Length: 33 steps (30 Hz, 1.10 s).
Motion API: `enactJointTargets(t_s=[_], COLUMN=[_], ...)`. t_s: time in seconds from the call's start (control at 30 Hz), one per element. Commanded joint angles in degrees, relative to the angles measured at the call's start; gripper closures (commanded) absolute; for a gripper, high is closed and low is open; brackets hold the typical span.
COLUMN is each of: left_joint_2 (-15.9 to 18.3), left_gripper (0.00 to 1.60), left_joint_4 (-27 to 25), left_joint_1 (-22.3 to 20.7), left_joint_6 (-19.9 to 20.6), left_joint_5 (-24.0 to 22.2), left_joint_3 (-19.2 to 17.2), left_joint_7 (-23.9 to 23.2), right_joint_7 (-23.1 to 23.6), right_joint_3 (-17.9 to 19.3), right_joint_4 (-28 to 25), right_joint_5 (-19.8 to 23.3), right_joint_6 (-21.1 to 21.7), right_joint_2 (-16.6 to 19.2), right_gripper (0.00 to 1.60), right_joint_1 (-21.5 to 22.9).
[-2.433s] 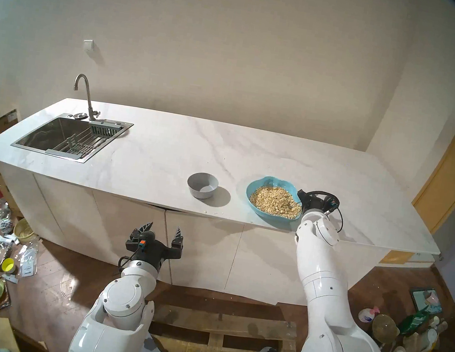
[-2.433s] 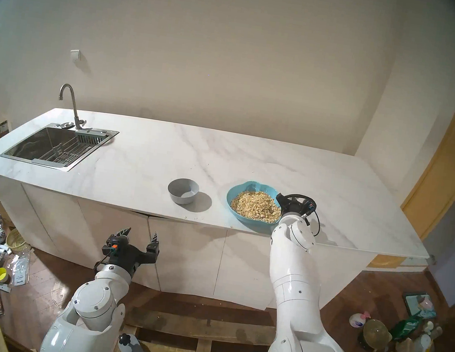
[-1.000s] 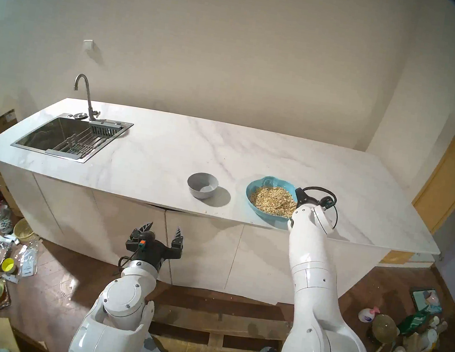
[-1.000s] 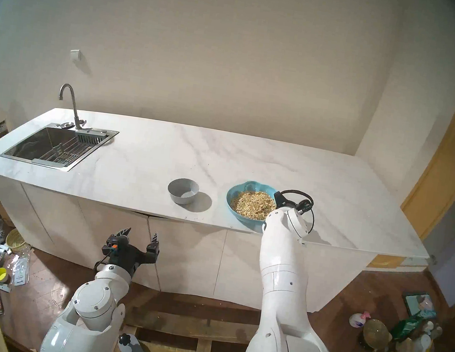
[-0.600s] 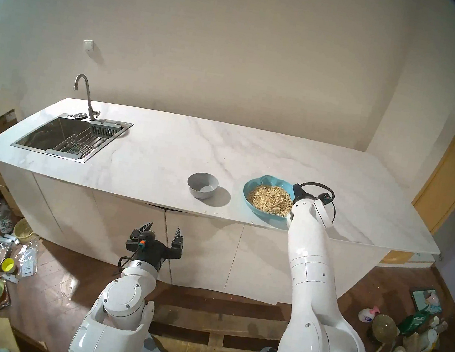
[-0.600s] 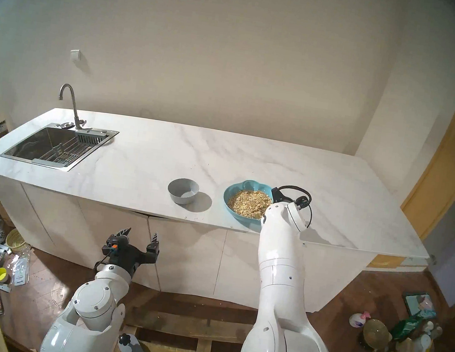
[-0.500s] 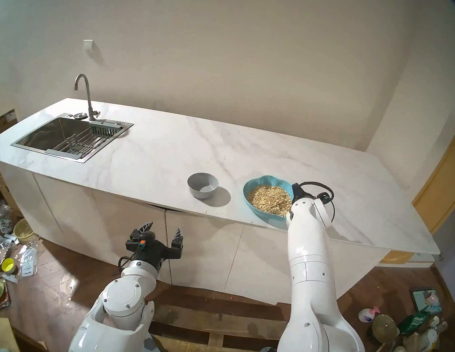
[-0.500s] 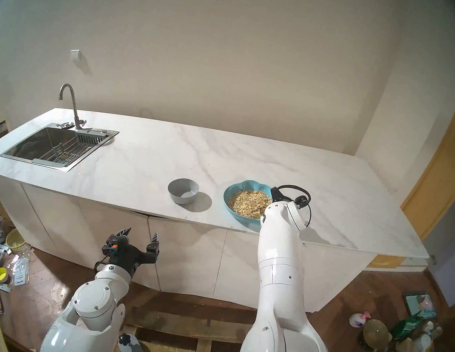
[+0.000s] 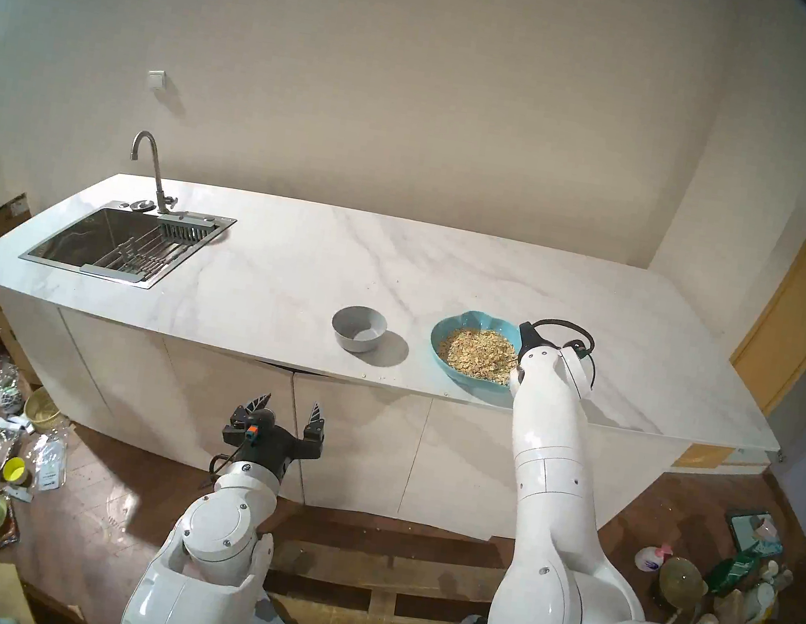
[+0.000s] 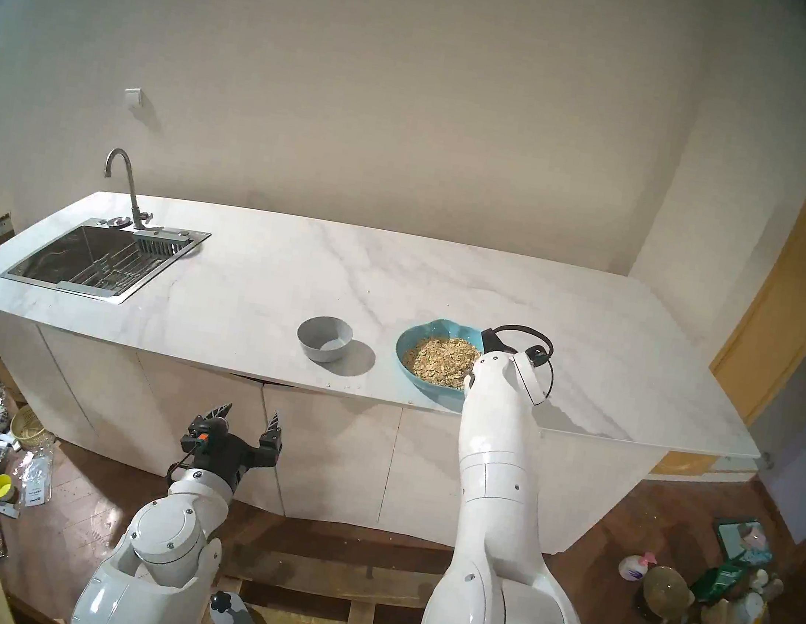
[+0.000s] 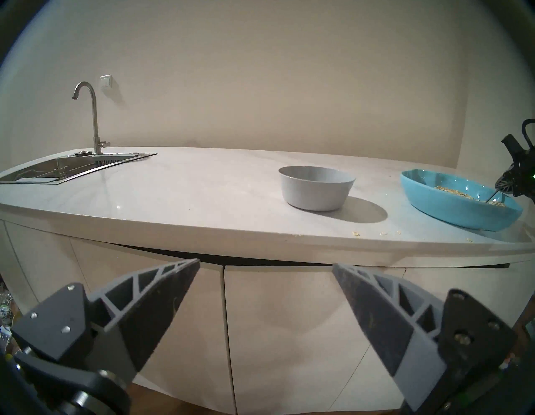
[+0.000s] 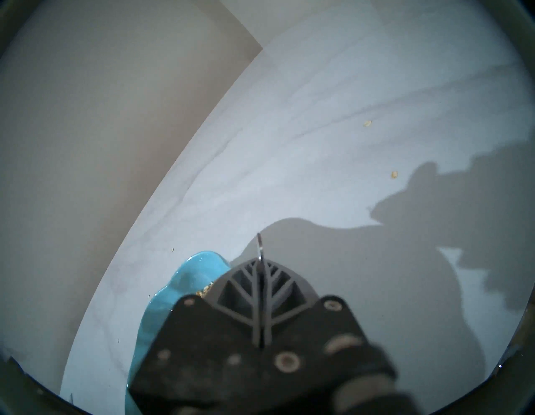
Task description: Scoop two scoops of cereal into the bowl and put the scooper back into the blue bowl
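The blue bowl (image 9: 484,321) (image 10: 445,328) (image 11: 451,208) (image 12: 202,266) sits near the counter's front edge and holds a heap of cereal (image 9: 475,352) (image 10: 440,360) (image 11: 451,191). At its right rim my right gripper (image 12: 260,265) (image 11: 505,188) is shut on the scooper (image 12: 259,246) (image 11: 492,203). The thin handle slants down into the cereal and the head is hidden. An empty grey bowl (image 9: 352,345) (image 10: 320,353) (image 11: 315,191) stands to the left of the blue one. In front of the counter, my left gripper (image 9: 290,404) (image 10: 250,414) (image 11: 265,263) is held open and holds nothing.
A steel sink (image 9: 63,256) with a faucet (image 9: 153,165) takes up the counter's far left. Stray flakes (image 11: 356,233) lie along the front edge and to the right of the blue bowl (image 12: 394,174). Clutter covers the floor on both sides (image 9: 9,455).
My right wrist has moved left and tipped up over the blue bowl's right rim, and the bowl has slid slightly left. The left arm has not moved.
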Motion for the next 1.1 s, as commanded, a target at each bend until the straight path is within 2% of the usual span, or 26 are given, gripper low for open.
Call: enactJointTargets(t_s=[0.0, 0.3, 0.7, 1.07], left_joint_2=[0.0, 0.0, 0.0, 0.0], left_gripper=[0.0, 0.0, 0.0, 0.0], left_joint_4=[-1.5, -1.4, -1.5, -1.5], left_joint_1=[-0.3, -0.3, -0.3, -0.3], left_joint_6=[-0.3, -0.3, -0.3, -0.3], left_joint_5=[-0.1, -0.1, -0.1, -0.1], left_joint_3=[0.1, 0.1, 0.1, 0.1], left_joint_7=[-0.2, -0.2, -0.2, -0.2], right_joint_7=[0.0, -1.5, -2.5, -3.3], right_joint_3=[0.6, 2.3, 2.8, 2.9], right_joint_4=[-2.0, -2.7, -3.0, -5.3], right_joint_5=[1.8, 4.0, 5.5, 6.8], right_joint_6=[0.9, 0.9, 0.2, -0.4], right_joint_2=[-1.1, -3.2, -5.0, -6.9], right_gripper=[1.6, 1.6, 1.6, 1.6], right_joint_1=[1.9, 2.4, 3.2, 2.1])
